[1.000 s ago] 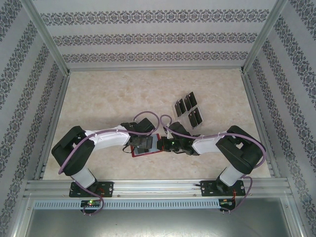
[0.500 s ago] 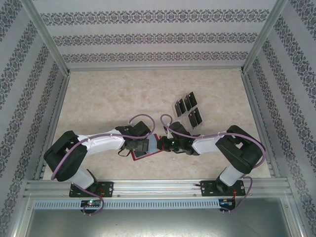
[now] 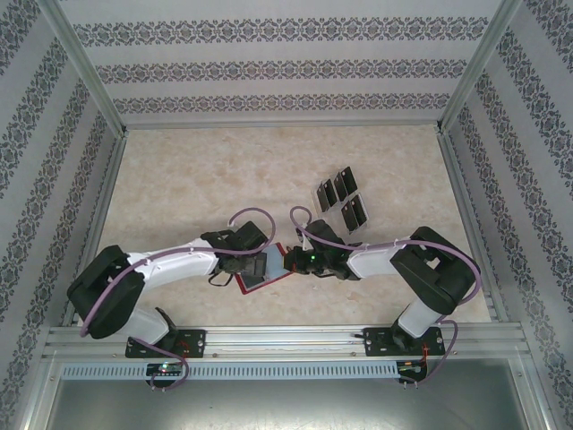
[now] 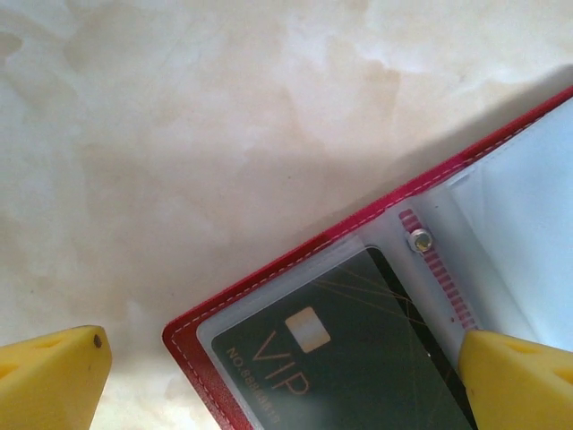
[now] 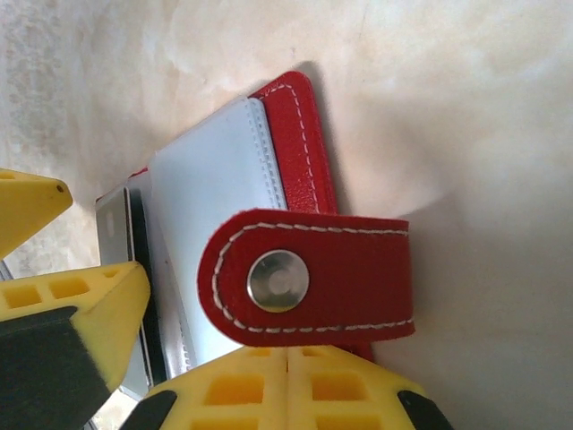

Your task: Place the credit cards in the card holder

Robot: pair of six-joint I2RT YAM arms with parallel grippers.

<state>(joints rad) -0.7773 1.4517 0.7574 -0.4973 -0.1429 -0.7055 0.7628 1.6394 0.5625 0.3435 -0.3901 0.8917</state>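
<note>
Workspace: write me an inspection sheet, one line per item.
Surface: table, pale marbled top.
Job's things: card holder lies open between the arms. One dark card sits under its clear sleeve. The other credit cards cluster further back, right of centre.
Clutter: nothing seen.
Grippers: left gripper open, one finger over bare table, the other over the holder. Right gripper shut at the holder's edge by the clasp tab; a pinch cannot be confirmed.
Cables: purple cables loop over both wrists.
Surroundings: patterned walls, aluminium frame.
</note>
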